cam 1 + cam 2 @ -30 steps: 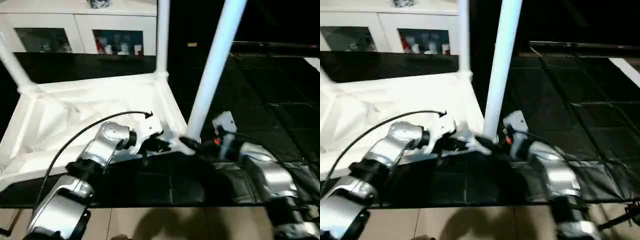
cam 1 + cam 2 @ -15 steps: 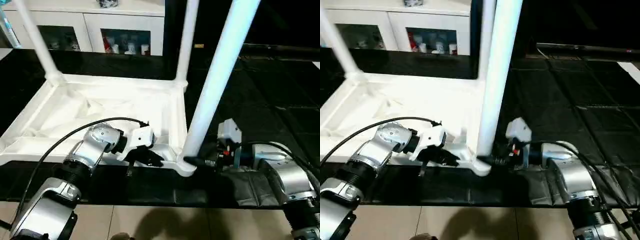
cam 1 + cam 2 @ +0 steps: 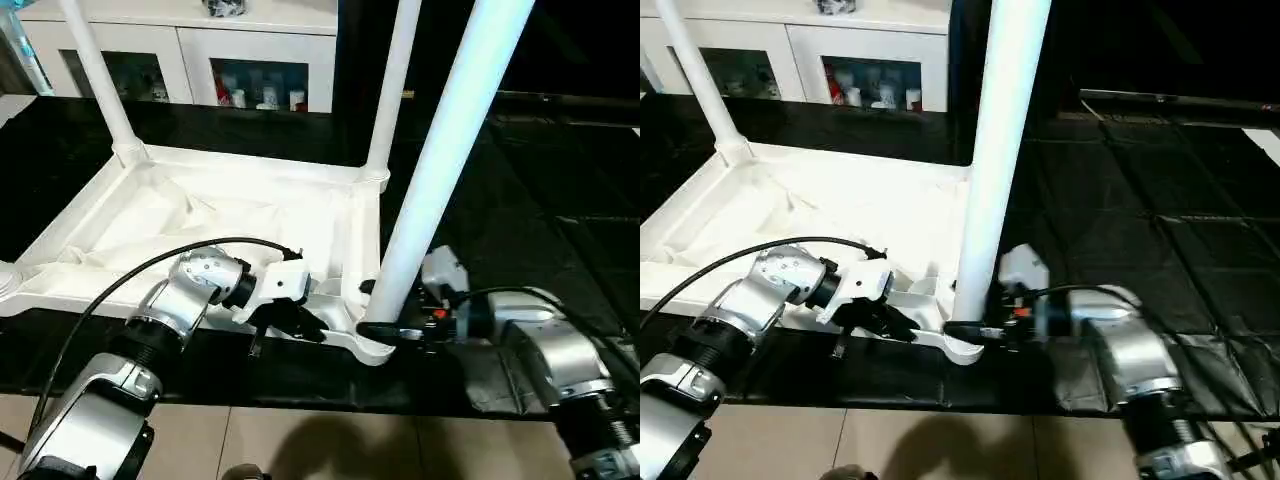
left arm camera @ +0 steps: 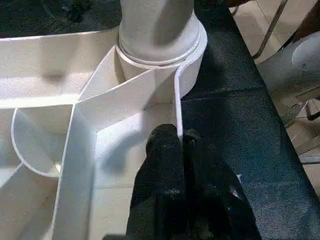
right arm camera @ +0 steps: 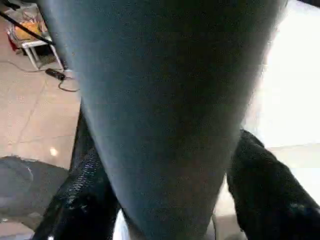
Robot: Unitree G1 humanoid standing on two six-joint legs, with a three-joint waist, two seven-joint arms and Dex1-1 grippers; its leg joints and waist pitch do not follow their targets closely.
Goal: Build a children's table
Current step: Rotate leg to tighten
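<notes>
The children's table [image 3: 230, 215] lies upside down on the black work surface [image 3: 560, 180], legs up. The left gripper [image 4: 181, 145], jaws clenched, pinches its rim at five o'clock. The right gripper [image 3: 385, 328] grasps the near-right leg [image 3: 440, 160] at its base.

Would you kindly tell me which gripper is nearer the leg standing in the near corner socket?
The right gripper: its fingers straddle that leg's base. The left gripper pinches the tabletop's rim beside the socket.

so there's a black work surface [image 3: 560, 230] with a grid of seams, and the white children's table [image 3: 240, 215] lies upside down on it, legs pointing up.
</notes>
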